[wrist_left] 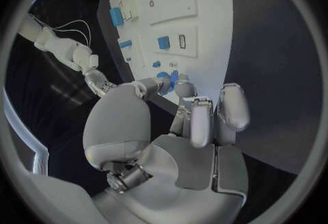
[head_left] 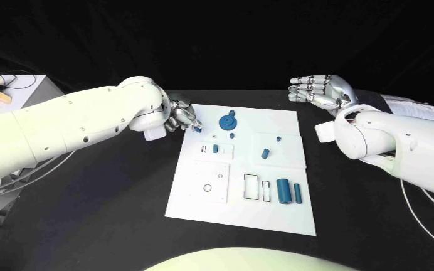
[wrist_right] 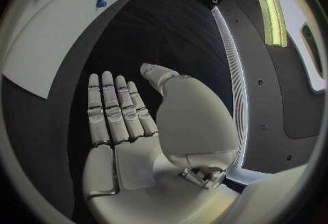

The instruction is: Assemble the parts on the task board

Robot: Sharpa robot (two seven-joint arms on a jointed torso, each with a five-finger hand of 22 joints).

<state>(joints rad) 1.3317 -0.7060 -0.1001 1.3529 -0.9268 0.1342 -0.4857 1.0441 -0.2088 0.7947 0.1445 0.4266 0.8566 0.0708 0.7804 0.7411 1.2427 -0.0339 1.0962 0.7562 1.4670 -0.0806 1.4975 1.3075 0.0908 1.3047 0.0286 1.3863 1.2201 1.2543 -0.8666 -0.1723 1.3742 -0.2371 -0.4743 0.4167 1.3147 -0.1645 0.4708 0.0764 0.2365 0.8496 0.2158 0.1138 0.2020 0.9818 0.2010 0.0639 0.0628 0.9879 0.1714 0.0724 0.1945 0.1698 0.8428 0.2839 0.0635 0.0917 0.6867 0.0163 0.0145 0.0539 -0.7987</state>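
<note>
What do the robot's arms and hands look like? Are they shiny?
Yes, a bit. Both arms are smooth, rounded white shells with small dark screw dots. The left hand and right hand are shiny silver metal, with a big rounded thumb part and fingers built from short silver segments, a bit like a knight's glove. Thin pale cables trail beside each arm at the table's edges.

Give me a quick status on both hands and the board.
Left hand at task board far-left corner, fingers on a small blue part. Right hand open, off the board. Nothing in the way.
</note>
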